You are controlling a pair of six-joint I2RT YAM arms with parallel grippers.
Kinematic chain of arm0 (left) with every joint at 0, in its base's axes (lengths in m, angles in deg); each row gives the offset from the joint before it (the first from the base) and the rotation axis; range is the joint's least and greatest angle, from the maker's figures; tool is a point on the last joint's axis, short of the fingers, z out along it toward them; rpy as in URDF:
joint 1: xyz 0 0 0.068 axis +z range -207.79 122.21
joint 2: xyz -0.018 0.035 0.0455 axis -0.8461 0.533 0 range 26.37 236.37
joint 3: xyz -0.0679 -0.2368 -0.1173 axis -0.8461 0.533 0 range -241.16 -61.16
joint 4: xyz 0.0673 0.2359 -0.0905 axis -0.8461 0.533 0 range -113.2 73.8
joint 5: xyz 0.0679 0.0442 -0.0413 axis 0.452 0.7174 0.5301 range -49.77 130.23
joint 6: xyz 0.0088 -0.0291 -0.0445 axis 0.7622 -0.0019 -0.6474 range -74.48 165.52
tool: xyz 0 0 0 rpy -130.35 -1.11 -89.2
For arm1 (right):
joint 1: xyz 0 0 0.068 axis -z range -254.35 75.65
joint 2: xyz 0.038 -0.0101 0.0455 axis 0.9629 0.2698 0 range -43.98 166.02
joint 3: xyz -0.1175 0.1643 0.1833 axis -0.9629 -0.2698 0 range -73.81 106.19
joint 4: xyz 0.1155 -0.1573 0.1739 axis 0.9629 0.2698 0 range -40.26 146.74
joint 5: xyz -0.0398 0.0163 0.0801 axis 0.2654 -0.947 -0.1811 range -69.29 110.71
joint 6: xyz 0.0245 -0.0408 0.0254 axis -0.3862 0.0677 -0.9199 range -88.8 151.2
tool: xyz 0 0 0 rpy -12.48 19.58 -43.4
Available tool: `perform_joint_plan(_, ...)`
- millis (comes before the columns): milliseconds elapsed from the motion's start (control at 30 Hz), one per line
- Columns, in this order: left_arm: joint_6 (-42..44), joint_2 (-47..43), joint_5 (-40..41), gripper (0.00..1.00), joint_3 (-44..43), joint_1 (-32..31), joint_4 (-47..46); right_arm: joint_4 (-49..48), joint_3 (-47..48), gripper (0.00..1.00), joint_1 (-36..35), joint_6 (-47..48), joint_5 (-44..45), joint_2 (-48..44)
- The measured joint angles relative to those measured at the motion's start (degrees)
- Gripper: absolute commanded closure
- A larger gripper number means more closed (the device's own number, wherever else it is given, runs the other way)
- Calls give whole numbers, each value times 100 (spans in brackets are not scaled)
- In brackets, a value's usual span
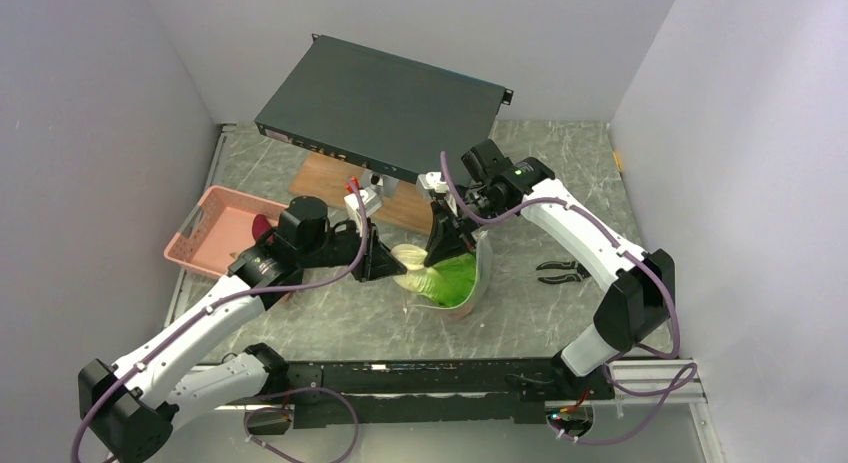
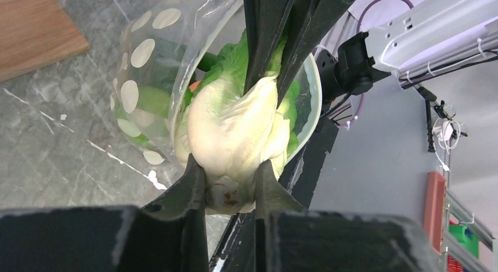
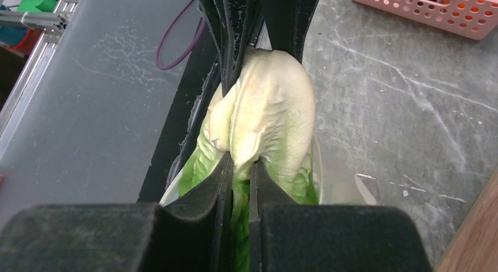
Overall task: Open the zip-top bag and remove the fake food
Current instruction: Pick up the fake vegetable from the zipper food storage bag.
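At the bottom of the top view the two arm bases sit on the table's (image 1: pixel 340 318) near edge, and both arms reach in to meet at the centre of the frame. There the left gripper (image 2: pixel 228 166) is pressed onto the pale stem end of the leafy head (image 2: pixel 232 119), one finger on each side of it at the bottom of its wrist view. The right gripper (image 3: pixel 241 166) comes at the same head from the opposite side, its fingers drawn almost together and pinching its middle, where the pale ribs turn green. The head hangs between the two, its pale half outside the mouth of the zip-top bag (image 2: pixel 147 72) and its green leaves inside. The bag, clear with white dots, lies just right of centre in the top view, and more green pieces and a bit of orange (image 2: pixel 194 84) show through its wall. Black pliers (image 1: pixel 560 272) lie on the table to the right of the bag, well apart from it. Left of centre sits a pink basket (image 1: pixel 190 233). Farther back lies a wooden board (image 1: pixel 325 178), and a flat black box (image 1: pixel 380 98) tilts above it in the upper middle.
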Motion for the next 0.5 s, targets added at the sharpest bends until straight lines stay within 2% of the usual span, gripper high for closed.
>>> perform_joint_plan(133, 57, -7, 103, 100, -68, -4, 127, -48, 0, 84, 0, -24, 35, 4)
perform_joint_plan(500, 238, -638, 798, 100, -164, -63, 667, -400, 7, 34, -22, -122, -188, 4)
